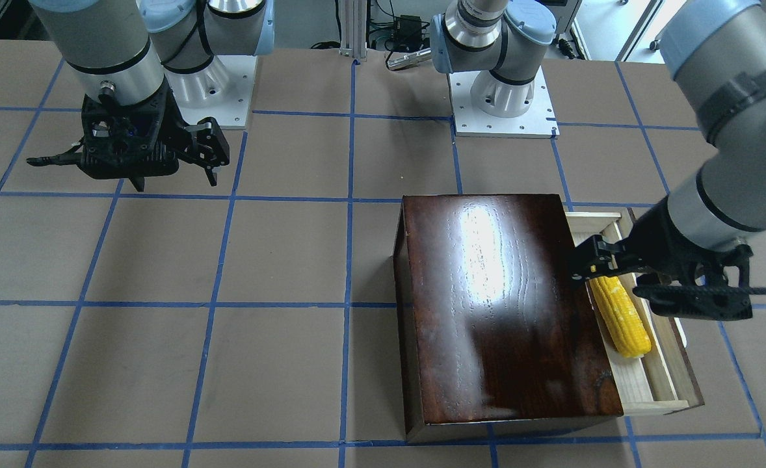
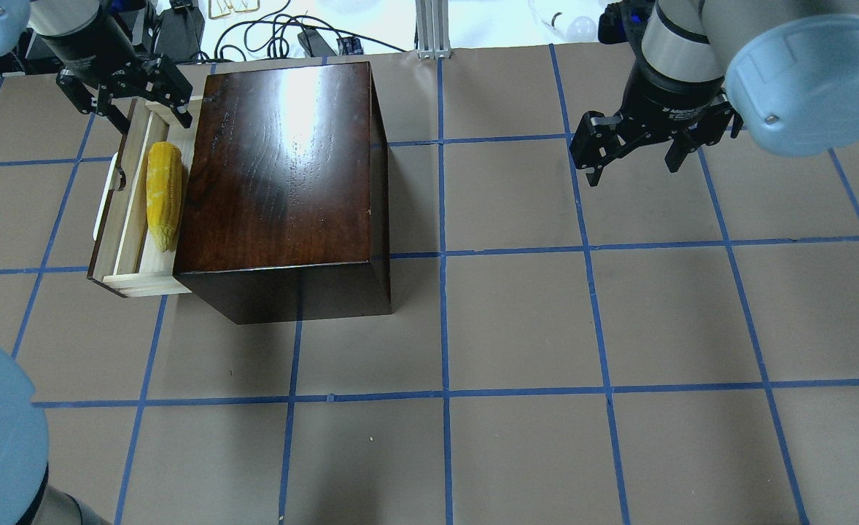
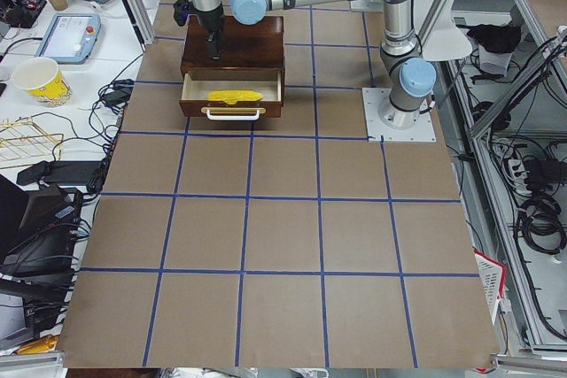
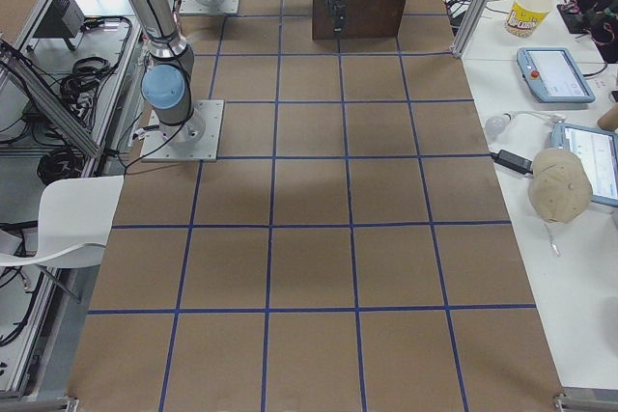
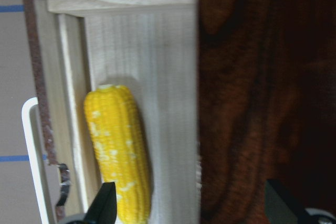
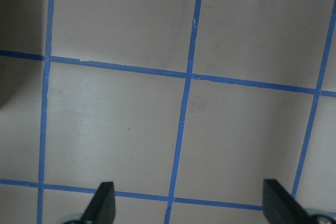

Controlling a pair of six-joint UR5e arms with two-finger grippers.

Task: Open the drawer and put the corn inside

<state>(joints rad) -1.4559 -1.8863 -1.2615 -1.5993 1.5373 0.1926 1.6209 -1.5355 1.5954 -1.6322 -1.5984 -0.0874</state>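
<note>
Overhead view, with wrist views in support. The drawer stands pulled out from the dark-brown box on my left side, its pale wooden floor open to view and its white handle pointing away from the box. The corn lies flat inside the drawer, lengthwise along the drawer's front wall and just beside the face of the box, with its tapered end toward my base. My left gripper hangs above the far end of the drawer, beyond the blunt end of the corn. Its fingers are spread wide and hold nothing. In the left wrist view the two fingertips sit at the lower corners, with the corn lying free between them and below. My right gripper hovers over a bare part of the table, well apart from the box. Its fingers are likewise spread wide and empty, and the right wrist view shows only brown surface and blue tape lines beneath them.
</note>
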